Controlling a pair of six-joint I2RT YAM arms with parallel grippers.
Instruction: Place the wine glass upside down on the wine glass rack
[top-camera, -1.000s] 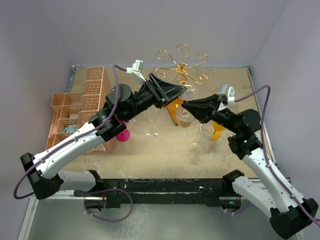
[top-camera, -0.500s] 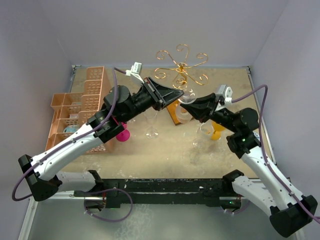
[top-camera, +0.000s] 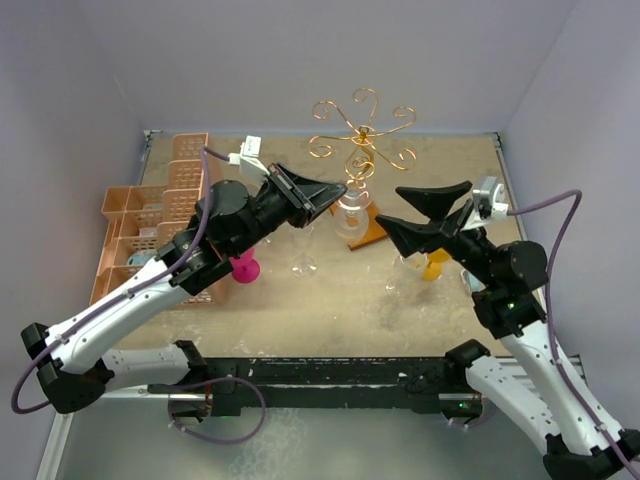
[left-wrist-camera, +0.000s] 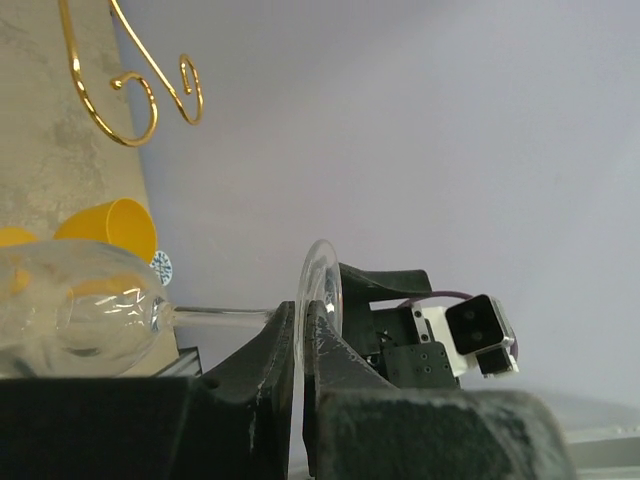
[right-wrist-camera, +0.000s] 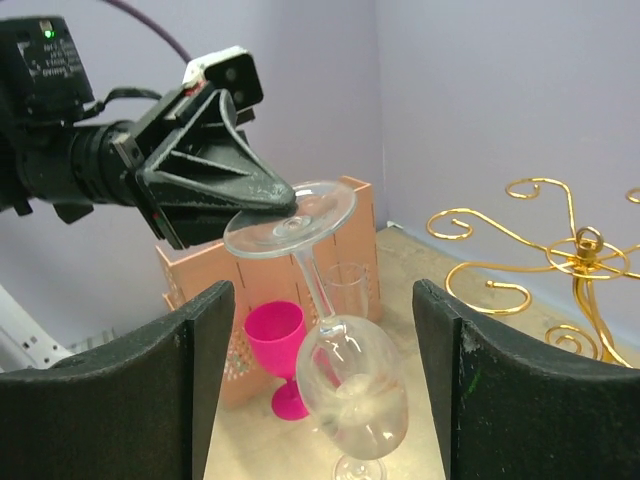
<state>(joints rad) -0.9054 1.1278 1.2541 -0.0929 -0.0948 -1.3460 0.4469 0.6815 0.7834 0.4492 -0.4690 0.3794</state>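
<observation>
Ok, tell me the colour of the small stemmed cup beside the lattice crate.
Bright magenta pink. The small stemmed cup shows best in the right wrist view.

**Two white-and-black arms**

White link shells, black joints and bases on left arm (top-camera: 120, 305) and right arm (top-camera: 540, 365). Purple cable (top-camera: 540, 204) along each. Black wedge-shaped fingers (right-wrist-camera: 200, 380). White camera block (top-camera: 487, 195) at each wrist. Green LED (right-wrist-camera: 47, 33) on left arm.
</observation>
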